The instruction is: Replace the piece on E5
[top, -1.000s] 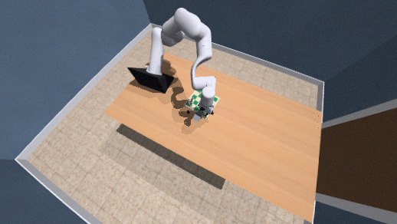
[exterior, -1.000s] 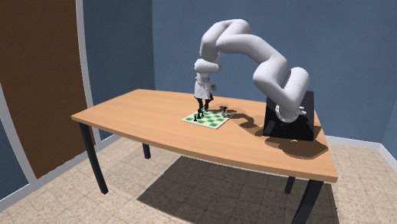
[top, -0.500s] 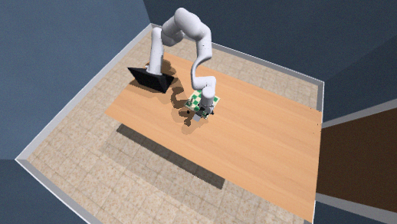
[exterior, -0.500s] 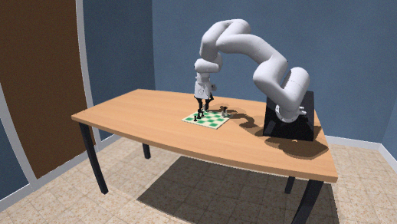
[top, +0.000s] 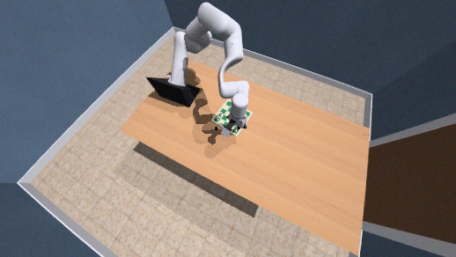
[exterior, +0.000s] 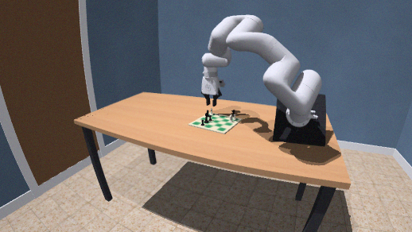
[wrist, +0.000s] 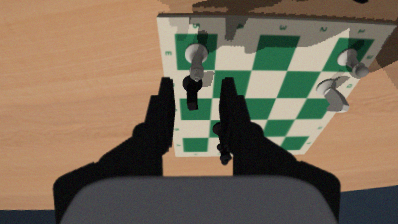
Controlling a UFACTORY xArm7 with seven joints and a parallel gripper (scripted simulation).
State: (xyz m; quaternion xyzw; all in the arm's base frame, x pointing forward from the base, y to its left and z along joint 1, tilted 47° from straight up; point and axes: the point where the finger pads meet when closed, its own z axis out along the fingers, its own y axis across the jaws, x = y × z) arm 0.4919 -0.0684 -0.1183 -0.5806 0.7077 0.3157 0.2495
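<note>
While jaws hang released, empty | board [wrist: 295, 65]: three white pieces; two black pieces visible

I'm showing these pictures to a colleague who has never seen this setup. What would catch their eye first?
Probably the big white arm, arching from its black base on the wooden table down to a small green-and-cream chessboard. Next, the gripper hanging open over the board's edge, a dark piece visible between its fingers below, a pale piece just beyond.
</note>
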